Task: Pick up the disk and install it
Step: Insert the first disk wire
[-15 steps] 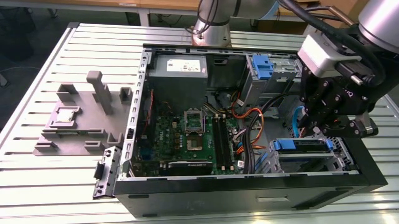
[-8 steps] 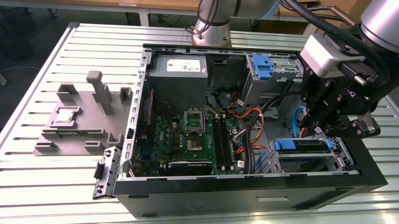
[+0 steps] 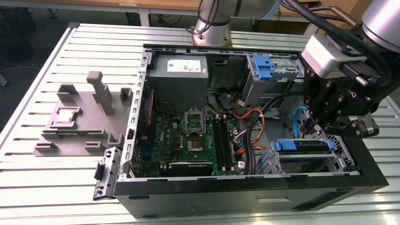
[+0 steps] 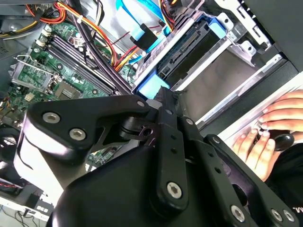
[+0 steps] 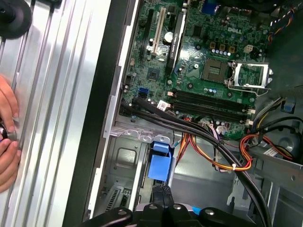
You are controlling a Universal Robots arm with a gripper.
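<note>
One gripper (image 5: 163, 190), fingers closed together on nothing, hung just above the disk (image 3: 302, 146) in its bay (image 3: 340, 159).

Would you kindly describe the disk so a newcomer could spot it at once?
Start at the open computer case and find the metal drive cage below the gripper. The disk lies there, framed in blue, unlike the green motherboard alongside.
</note>
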